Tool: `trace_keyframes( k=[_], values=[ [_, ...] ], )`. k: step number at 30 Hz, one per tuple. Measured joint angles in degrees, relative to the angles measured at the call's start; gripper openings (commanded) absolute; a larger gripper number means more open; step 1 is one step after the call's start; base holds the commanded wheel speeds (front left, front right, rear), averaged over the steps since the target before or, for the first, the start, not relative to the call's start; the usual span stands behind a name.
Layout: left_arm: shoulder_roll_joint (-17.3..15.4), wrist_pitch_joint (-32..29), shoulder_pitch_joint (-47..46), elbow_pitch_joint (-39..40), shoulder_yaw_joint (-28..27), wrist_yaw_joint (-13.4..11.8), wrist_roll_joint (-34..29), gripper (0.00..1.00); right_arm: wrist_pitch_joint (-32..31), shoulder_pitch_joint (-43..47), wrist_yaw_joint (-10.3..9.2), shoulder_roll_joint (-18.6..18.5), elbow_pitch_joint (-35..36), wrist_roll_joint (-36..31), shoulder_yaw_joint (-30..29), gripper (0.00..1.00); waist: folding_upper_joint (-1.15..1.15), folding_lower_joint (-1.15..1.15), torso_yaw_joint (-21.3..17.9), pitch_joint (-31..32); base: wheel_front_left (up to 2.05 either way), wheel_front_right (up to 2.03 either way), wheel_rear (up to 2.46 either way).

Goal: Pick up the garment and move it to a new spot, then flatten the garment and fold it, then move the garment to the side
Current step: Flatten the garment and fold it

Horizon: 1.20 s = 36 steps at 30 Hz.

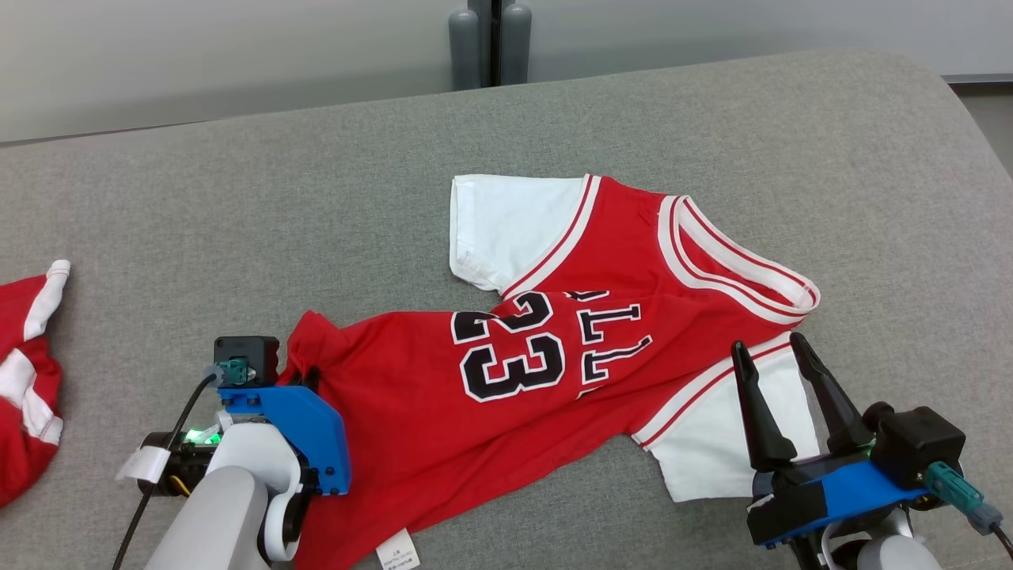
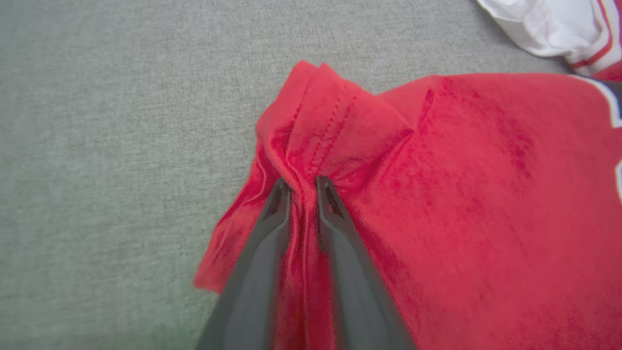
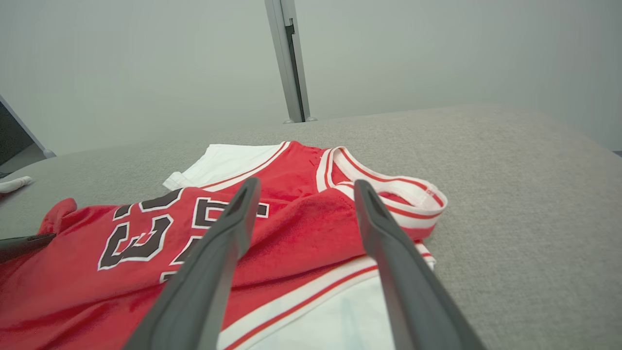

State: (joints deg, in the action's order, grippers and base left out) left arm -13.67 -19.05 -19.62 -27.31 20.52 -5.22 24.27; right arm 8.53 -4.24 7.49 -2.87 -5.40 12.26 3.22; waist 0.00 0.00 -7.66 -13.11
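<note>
Your counter (image 1: 237,198), covered in grey cloth, carries everything. The red jersey (image 1: 396,396) lies rumpled across it. It runs from your left end effector (image 2: 302,182) over to your right end effector (image 1: 769,348), and its striped neckline (image 1: 736,261) is beyond the right fingertips. A second red and white garment (image 1: 24,380) lies well off to the outer side of the left end effector, apart from the jersey.

The left end effector is narrowed onto a ridge of cloth at the jersey's hem corner, with the fabric bunched between its fingers. The right one stands wide and holds nothing. It is poised at the near white sleeve (image 1: 712,451), but does not touch it.

Expect the jersey to handle light and limp. It will probably drape, drag and twist if you lift it from one corner. Thin cloth may slip from a narrow pinch, so take hold on stitched hem or sleeve trim, where the layers are doubled. A small white label (image 1: 398,548) lies just beside the left wrist.
</note>
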Motion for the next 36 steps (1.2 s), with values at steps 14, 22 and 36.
trace_keyframes(
  k=[14, 22, 36],
  values=[
    [1.1, 18.2, -12.9, -9.2, -2.1, 0.7, -2.0, 0.00, -0.6, -1.2, 0.00, 0.0, 0.8, -0.2, 0.6, 1.00, 0.00, 0.00, -1.8, -2.4, 0.00, 0.00, 0.00],
    [-0.7, 21.0, -20.3, -15.6, -4.0, 1.6, -1.1, 0.29, -0.1, -1.8, 0.00, 0.0, 0.6, 0.1, 1.0, 1.00, 0.01, 0.01, -4.3, -4.8, 0.00, 0.00, 0.00],
    [2.9, 33.8, -16.4, -14.6, -5.3, 9.4, 2.5, 1.00, 0.0, -1.9, 0.00, 0.0, 0.5, -0.1, -1.2, 1.00, 0.01, 0.00, -0.1, -0.5, 0.00, 0.00, 0.00]
  ],
)
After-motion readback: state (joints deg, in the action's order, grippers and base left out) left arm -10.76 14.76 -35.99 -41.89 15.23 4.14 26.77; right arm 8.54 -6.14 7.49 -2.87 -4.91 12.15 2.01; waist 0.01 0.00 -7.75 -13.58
